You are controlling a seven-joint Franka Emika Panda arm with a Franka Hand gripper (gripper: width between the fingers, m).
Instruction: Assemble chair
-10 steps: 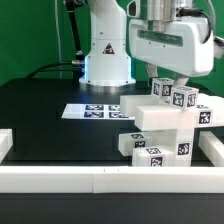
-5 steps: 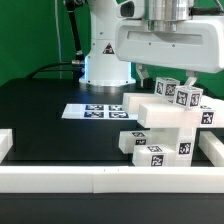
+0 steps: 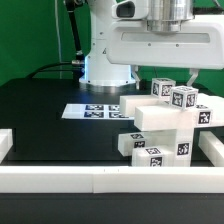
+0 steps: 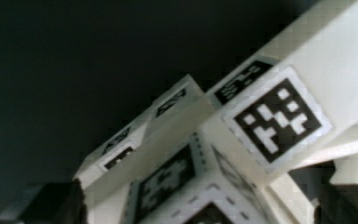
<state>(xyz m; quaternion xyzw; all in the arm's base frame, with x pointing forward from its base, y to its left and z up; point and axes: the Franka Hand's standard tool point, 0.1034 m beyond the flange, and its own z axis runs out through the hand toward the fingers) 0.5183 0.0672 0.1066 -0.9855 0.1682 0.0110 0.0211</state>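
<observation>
The pincer (image 3: 172, 72) is spread wide open and holds nothing; in the exterior view only the tips of its fingers show under the broad white hand body, in the upper right of the frame, just above the tagged blocks and not visibly touching them. The arm comes down from the top edge, with the wrist pointing straight down and the hand held level across the frame. Its white base (image 3: 106, 58) stands behind, in the upper middle.

The chair (image 3: 165, 125) sits on the black tabletop (image 3: 50, 125) in the right half of the exterior view, as a stack of chunky white parts. A tagged slab lies lowest, blocks rest above it, and two tagged cubes stand at the top. A long bar juts out of the stack toward the exterior view's left. The wrist view shows tagged white faces of the chair (image 4: 247, 130) close up and tilted against a dark ground.

The marker board (image 3: 95, 111) lies flat on the tabletop left of the chair, apart from it. A white rail (image 3: 60, 178) runs along the front edge.
</observation>
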